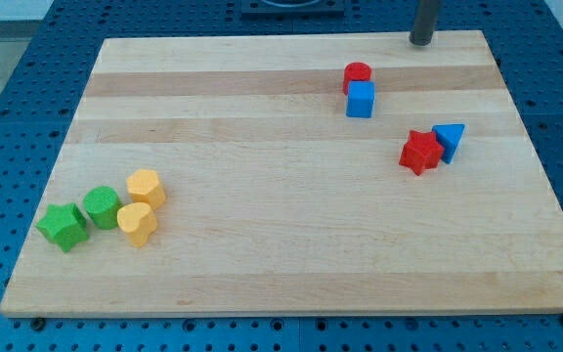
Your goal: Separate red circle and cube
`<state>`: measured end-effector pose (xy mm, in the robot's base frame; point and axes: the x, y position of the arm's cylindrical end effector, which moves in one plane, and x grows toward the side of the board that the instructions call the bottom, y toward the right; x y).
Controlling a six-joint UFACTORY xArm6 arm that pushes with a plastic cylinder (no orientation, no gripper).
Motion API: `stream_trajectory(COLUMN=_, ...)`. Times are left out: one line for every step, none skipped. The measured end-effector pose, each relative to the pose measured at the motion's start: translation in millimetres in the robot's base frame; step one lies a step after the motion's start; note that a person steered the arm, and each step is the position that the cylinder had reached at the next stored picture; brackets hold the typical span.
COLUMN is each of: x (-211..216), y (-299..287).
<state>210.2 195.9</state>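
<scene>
Blue cube (360, 100) touches the red circle (357, 73) just behind it, toward the view's top. Both look light and hard, so you push the seam sideways. Farther back, my tip (420, 41) holds nothing, standing well apart at the board's edge (262, 44).

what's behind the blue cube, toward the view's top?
The red circle sits right behind the blue cube, touching it. The cube hides the circle's lower front. My tip is farther up and right, clear of both.
</scene>
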Motion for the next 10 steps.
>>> stream_trajectory(x=0, y=18)
stream_trajectory(x=0, y=38)
stream_trajectory(x=0, y=58)
stream_trajectory(x=8, y=87)
stream_trajectory(x=-4, y=7)
stream_trajectory(x=36, y=-43)
stream_trajectory(x=70, y=-69)
stream_trajectory(x=71, y=-72)
stream_trajectory(x=66, y=-77)
stream_trajectory(x=65, y=-107)
